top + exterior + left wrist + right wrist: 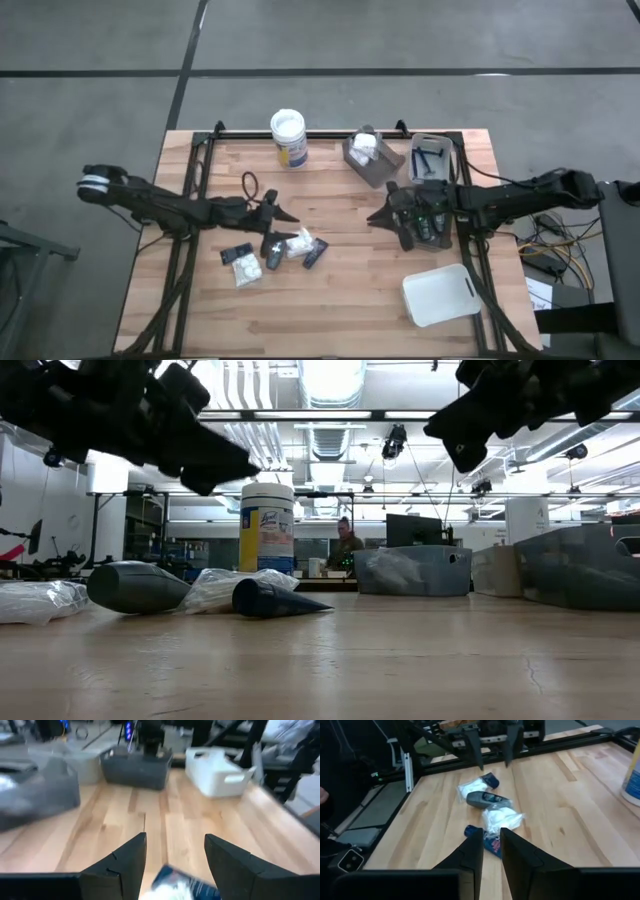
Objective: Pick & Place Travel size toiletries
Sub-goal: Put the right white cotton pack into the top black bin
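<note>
Left jaws: left gripper [175, 855] half open, holding nothing, hovering just above the near edge of the toiletries [272, 250].
Right jaws: right gripper [491, 851] nearly closed to a narrow slit, nothing between them, raised beside the grey tray [432, 158].
Toiletries: white packets [501, 818], a grey bottle [487, 799] and blue sticks clustered mid-worktop [340, 300], touching one another.
Doing it well: likely pick one outlying piece, straddle it squarely, descend straight, close gently; packets may slip or drag neighbours.
</note>
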Controlling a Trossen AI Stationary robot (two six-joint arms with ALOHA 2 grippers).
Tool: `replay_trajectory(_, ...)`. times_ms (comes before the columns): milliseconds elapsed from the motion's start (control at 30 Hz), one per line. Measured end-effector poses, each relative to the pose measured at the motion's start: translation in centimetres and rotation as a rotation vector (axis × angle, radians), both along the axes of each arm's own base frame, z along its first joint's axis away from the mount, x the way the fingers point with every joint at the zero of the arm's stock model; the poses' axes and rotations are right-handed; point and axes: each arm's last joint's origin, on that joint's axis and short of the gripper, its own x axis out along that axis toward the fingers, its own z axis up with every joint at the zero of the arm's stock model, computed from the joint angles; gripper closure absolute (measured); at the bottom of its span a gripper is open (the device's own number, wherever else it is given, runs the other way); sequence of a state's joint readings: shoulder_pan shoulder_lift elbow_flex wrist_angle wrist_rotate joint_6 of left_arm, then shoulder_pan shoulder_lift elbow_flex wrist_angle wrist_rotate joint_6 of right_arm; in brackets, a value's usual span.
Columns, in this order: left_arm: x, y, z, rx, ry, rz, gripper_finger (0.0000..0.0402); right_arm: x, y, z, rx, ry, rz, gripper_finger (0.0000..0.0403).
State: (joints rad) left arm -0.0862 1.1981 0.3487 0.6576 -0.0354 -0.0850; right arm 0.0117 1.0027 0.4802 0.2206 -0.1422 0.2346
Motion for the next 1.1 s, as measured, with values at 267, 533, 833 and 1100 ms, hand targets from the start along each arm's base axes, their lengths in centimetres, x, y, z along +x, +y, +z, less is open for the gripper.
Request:
replay_trajectory(267, 0.5, -0.8, -1.4, -0.005, 0.101, 0.019, 0.0195, -0.1, 1.6, 0.0, -0.040, -0.007, -0.048, 0.0324)
replay_trajectory(533, 1.5, -0.9, -4.1, 0.024, 0.245, 0.042, 0.0195, -0.1, 1.8, 0.1, 0.007, -0.003, -0.072, 0.0310)
replay_trajectory(833, 2.4, -1.0, -6.5, 0.046, 0.346, 0.061, 0.0195, -0.1, 1.8, 0.0, -0.001, -0.006, -0.069, 0.0300)
replay_trajectory(1100, 2.7, -0.9, -7.7, 0.067, 0.388, 0.097, 0.0196, -0.1, 1.8, 0.0, -0.010, -0.006, -0.067, 0.0320)
